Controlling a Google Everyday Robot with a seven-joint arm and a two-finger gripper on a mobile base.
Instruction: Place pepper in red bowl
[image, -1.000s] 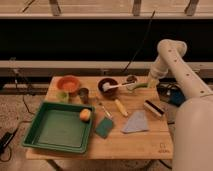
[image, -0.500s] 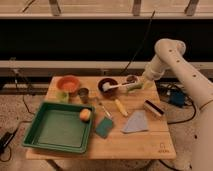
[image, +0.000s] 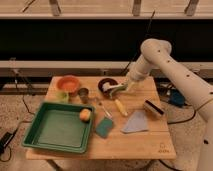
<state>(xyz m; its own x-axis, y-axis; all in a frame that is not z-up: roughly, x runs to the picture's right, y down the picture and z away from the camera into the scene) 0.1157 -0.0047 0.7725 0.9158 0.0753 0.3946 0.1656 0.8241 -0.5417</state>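
Gripper (image: 121, 89) at dark bowl's (image: 102, 82) 3 o'clock rim; it is shut. Red bowl (image: 61, 83) at its 9 o'clock.

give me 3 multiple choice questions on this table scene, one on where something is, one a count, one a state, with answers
1. Where is the gripper?
A. beside the dark bowl, at the far side of the table
B. down at the table's near edge
C. off the table's left end

2. How many bowls stand on the table?
A. one
B. four
C. two

3. How does the red bowl sit?
A. upside down
B. upright, opening up
C. stacked inside another bowl

Answers:
1 A: the gripper hangs right by the dark bowl's rim.
2 C: only the red bowl and the dark bowl are there.
3 B: its hollow faces up, and it stands apart from the dark bowl.
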